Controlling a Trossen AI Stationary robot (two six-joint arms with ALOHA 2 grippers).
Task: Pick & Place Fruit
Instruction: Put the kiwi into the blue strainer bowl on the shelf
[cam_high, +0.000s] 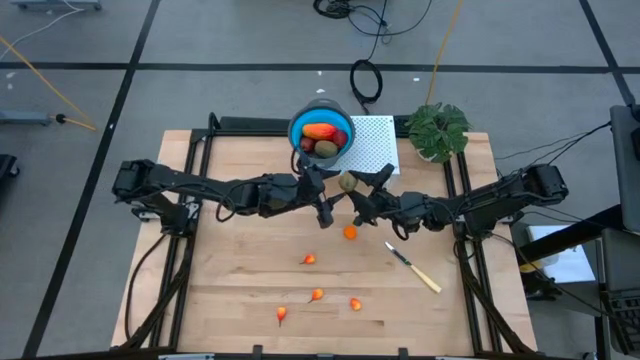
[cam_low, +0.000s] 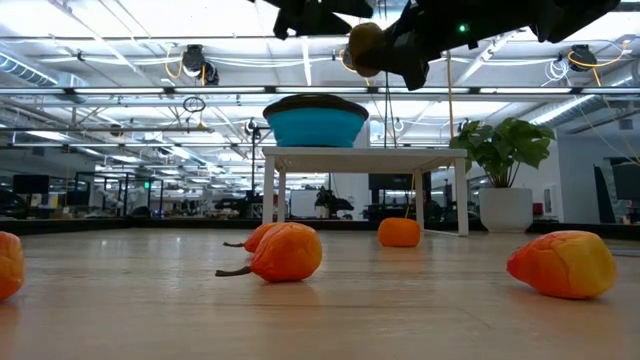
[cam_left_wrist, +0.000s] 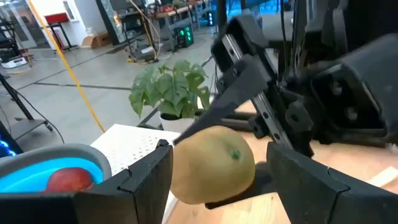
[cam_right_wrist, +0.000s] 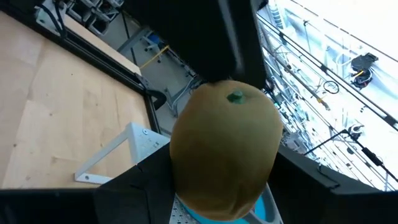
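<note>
- The fruit in hand now is a brown-green oval (cam_high: 347, 182); it is being held up in the air above the far middle of the table (cam_high: 250, 300), between the two grippers, just near of the blue bowl (cam_high: 300, 127).
- The right gripper (cam_high: 352, 188) is grasping this oval; in the right wrist view the oval (cam_right_wrist: 225, 149) is sitting between its own two dark fingers (cam_right_wrist: 134, 186).
- The left gripper (cam_high: 322, 195) is standing just left of the oval with its jaws apart; in the left wrist view its fingers (cam_left_wrist: 140, 180) are flanking the oval (cam_left_wrist: 211, 165), but I cannot tell if they are touching it. It looks like a handover between the arms, or both arms meeting at the fruit; this is only my judgement.
- Already done, as far as I can judge: the bowl, which is standing on a small white perforated stand (cam_high: 372, 145), is holding an elongated red-yellow piece (cam_high: 320, 131), two dark red balls (cam_high: 308, 146) and another brown-green oval (cam_high: 327, 149).
- Still left: the held oval is not yet in the bowl, and five small orange-red bits are lying on the table, one round (cam_high: 350, 233) close under the grippers, one (cam_high: 309, 260) in the middle, and three (cam_high: 316, 295) nearer the front edge.
- A second dark red ball I can find in the bowl in the high view.
- The knife (cam_high: 415, 268) is lying on the right side of the table, apart from the fruit.
- So I judge the task is about halfway, with the small pieces remaining.
</note>
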